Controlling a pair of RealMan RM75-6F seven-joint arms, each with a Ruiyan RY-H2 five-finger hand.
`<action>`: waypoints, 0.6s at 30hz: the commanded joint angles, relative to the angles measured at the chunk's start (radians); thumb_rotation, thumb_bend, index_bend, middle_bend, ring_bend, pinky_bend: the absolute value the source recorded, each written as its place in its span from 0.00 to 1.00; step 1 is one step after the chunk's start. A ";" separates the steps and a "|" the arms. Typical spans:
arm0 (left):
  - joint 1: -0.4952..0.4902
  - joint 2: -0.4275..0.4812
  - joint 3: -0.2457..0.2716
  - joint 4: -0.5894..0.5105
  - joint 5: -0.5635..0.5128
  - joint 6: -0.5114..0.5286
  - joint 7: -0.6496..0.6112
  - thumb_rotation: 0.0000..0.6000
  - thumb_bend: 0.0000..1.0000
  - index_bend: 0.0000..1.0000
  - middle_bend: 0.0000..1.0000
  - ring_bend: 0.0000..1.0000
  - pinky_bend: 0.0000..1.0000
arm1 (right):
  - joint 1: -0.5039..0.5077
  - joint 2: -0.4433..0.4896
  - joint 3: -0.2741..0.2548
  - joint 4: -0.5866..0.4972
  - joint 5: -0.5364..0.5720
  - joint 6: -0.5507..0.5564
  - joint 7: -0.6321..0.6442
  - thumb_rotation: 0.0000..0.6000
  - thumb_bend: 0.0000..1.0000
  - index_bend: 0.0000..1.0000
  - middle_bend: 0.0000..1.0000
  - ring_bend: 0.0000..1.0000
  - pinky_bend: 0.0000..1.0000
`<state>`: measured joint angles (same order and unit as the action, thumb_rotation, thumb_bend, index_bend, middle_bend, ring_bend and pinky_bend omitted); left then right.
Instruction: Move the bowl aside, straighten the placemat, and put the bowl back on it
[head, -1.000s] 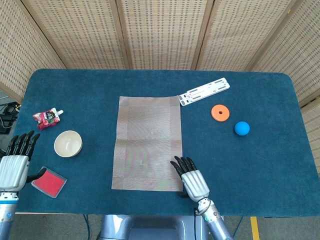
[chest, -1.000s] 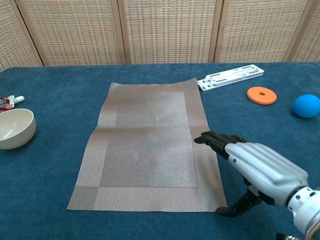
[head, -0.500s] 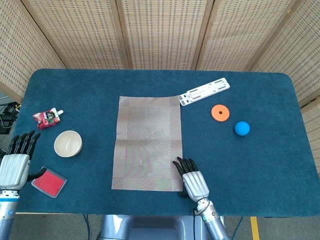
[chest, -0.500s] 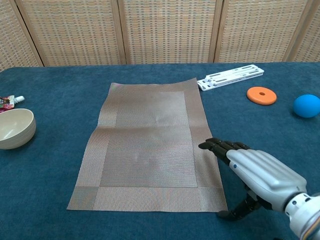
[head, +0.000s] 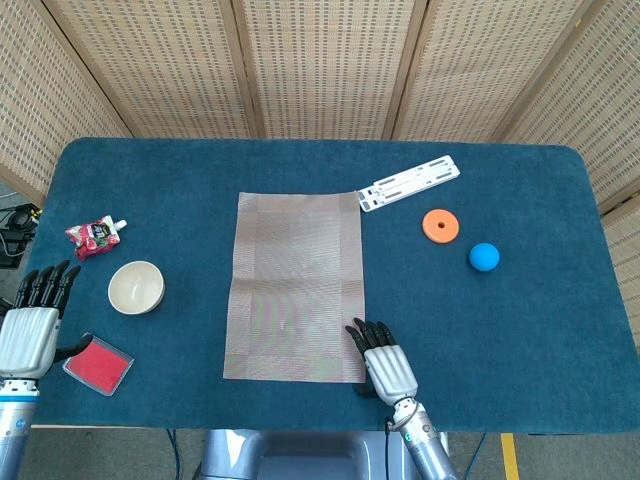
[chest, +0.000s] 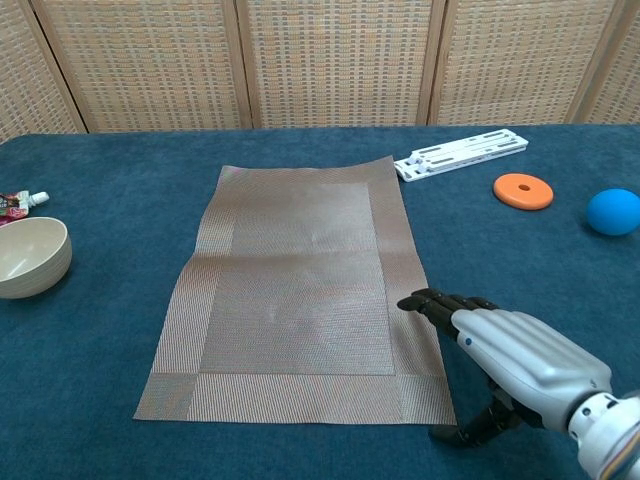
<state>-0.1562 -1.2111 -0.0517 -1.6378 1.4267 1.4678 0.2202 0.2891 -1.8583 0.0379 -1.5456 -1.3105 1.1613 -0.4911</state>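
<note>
**Right hand lowered at the placemat's near right edge**

Lowered over the last second, the right hand (head: 385, 366) is now recorded at the near right corner of the placemat (head: 295, 285), the landmark for all entries below; the left hand, bowl and placemat are unchanged.

Head view:
- Placemat: laid lengthwise at the table's (head: 540, 330) centre, its far right corner just beside a white slotted plate (head: 409, 182).
- Bowl (head: 136, 287): cream, upright, set on the cloth well left of the placemat.
- Right hand: fingers extended and close together, nothing held, tips over the placemat's right border.
- Left hand (head: 32, 330): far left of the placemat, fingers straight and slightly spread, nothing held.
- Red pad (head: 98, 364): left of the placemat, beside the left hand.
- Pouch (head: 94, 234): beyond the bowl.
- Orange disc (head: 440, 225) and blue ball (head: 484, 257): right of the placemat.

Chest view:
- Right hand (chest: 520, 360): palm down, dark fingertips (chest: 425, 300) at the placemat's (chest: 300, 290) right border; contact cannot be told. Thumb is held out, apart from the fingers.
- Bowl (chest: 30, 257): at the frame's left edge, apart from the placemat.
- Left hand: not seen in this view.
</note>
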 joint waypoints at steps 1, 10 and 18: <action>0.001 -0.001 -0.001 0.001 0.000 -0.001 0.000 1.00 0.14 0.00 0.00 0.00 0.00 | 0.005 -0.010 -0.001 0.016 0.005 -0.005 0.000 1.00 0.14 0.08 0.00 0.00 0.00; 0.000 0.000 -0.005 0.003 -0.004 -0.011 -0.002 1.00 0.14 0.00 0.00 0.00 0.00 | 0.019 -0.044 -0.014 0.099 -0.086 0.030 0.103 1.00 0.28 0.08 0.00 0.00 0.00; 0.001 0.001 -0.007 0.001 -0.006 -0.015 -0.004 1.00 0.14 0.00 0.00 0.00 0.00 | 0.026 -0.066 -0.023 0.149 -0.159 0.066 0.196 1.00 0.40 0.08 0.00 0.00 0.00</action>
<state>-0.1549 -1.2103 -0.0592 -1.6365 1.4202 1.4525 0.2165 0.3130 -1.9204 0.0159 -1.4010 -1.4648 1.2242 -0.3008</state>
